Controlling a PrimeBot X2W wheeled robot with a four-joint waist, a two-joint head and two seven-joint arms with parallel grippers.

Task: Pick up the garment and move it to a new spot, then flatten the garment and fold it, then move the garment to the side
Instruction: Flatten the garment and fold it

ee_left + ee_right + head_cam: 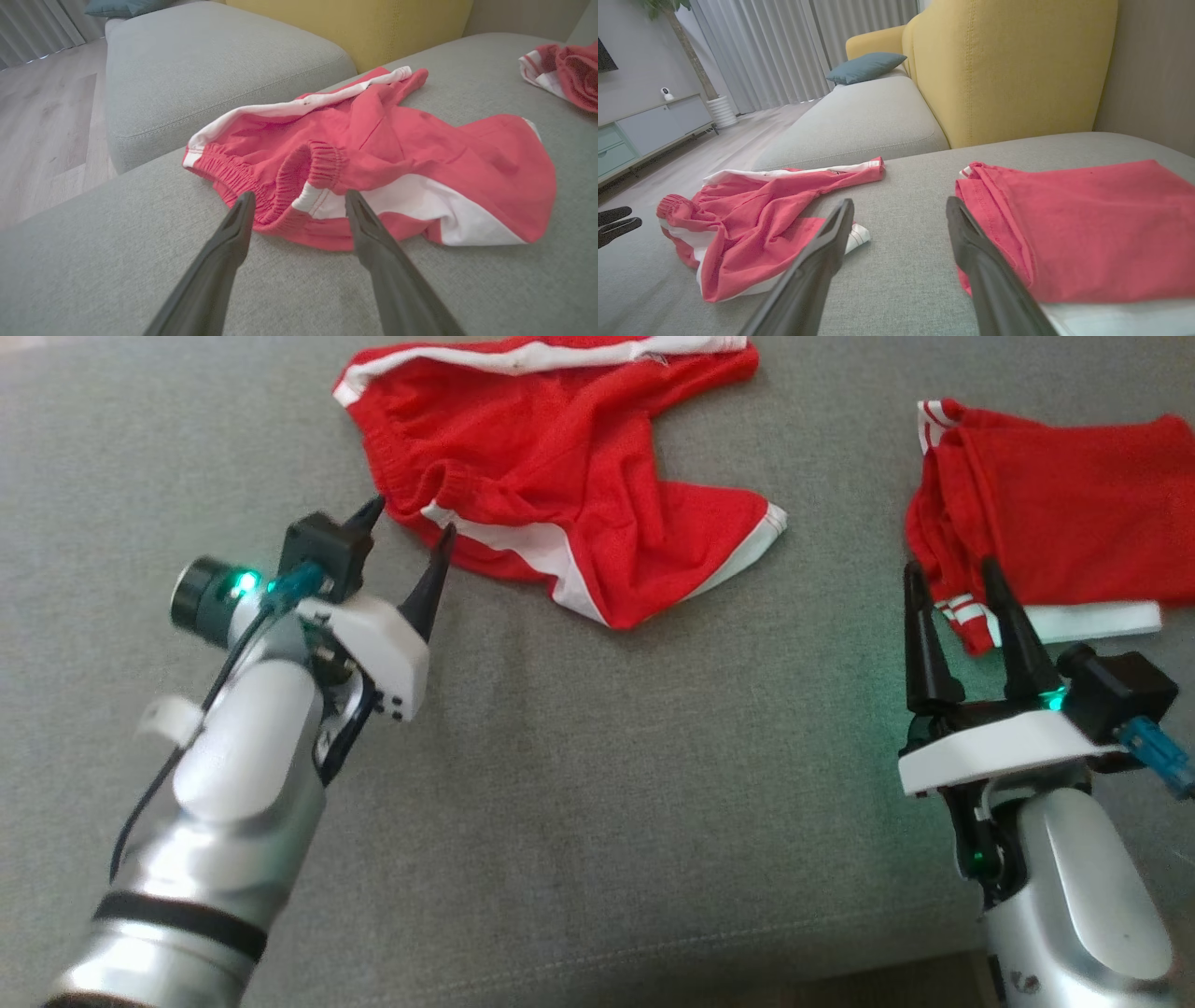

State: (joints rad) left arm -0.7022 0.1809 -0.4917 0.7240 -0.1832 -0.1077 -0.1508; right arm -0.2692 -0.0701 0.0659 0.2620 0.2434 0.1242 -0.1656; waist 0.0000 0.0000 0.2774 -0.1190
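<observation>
Head view shows a crumpled pair of red jersey shorts with white side stripes and an elastic waistband [560, 467] lying on the grey woven sofa seat [607, 784], at the upper middle of the picture. The left fingers [431, 583] are spread apart and hold nothing; their dark tips sit at the near left edge of the shorts, by the gathered waistband, and whether they touch the cloth I cannot tell. The right fingers [922, 644] are likewise released and empty, pointing up at the lower right. Just beyond them lies a second red garment, folded flat with white trim [1064, 495], well apart from the shorts.

Left wrist view looks along the left fingers [224, 252] at the shorts [397, 149]: the ribbed waistband curls up between the two tips, and a white panel runs along the near hem. The folded garment [570, 70] is at the far right edge.

Right wrist view has the right fingers [822, 252] open above bare grey seat, with the shorts [752, 210] to the left and the folded garment [1087, 224] to the right. The left fingers [616, 226] appear at the left edge. Behind the seat stand a mustard-yellow upholstered backrest [1008, 70] and a teal cushion [866, 66]
</observation>
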